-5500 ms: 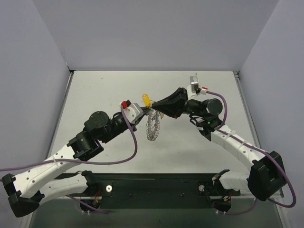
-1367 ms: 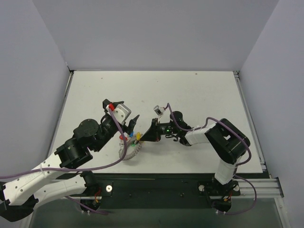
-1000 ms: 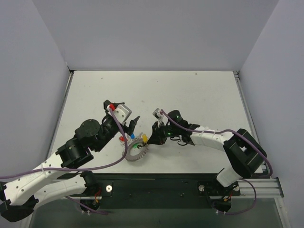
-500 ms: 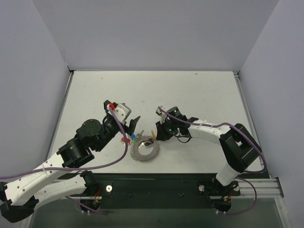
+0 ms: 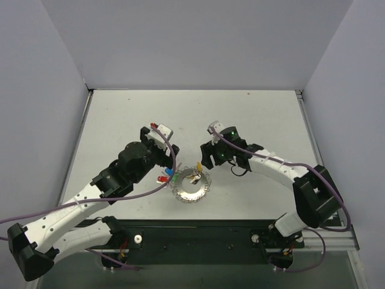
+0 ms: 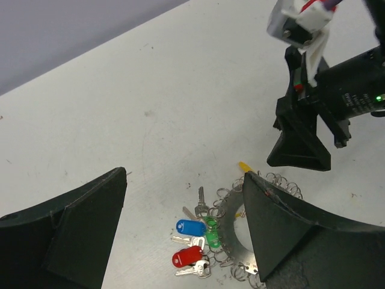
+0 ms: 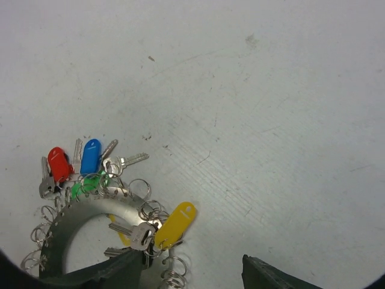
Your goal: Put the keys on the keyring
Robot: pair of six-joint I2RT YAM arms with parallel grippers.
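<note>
Pale surface [image 5: 258,120], keyring [image 5: 181,190] lying flat, keys [image 6: 191,228] at its rim, my left end effector [image 6: 186,176] above them, spread wide, empty, right end effector [image 7: 192,271] beside, likewise released.

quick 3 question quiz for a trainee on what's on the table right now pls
1. True or false: the left gripper is holding the keyring.
2. Which key lies apart from the other coloured ones? A red key, B blue key, C yellow key.
3. Fill in: the keyring lies on the ___.

Key: 1 false, its fingers are spread with nothing between them. 2 C. 3 table.
</note>
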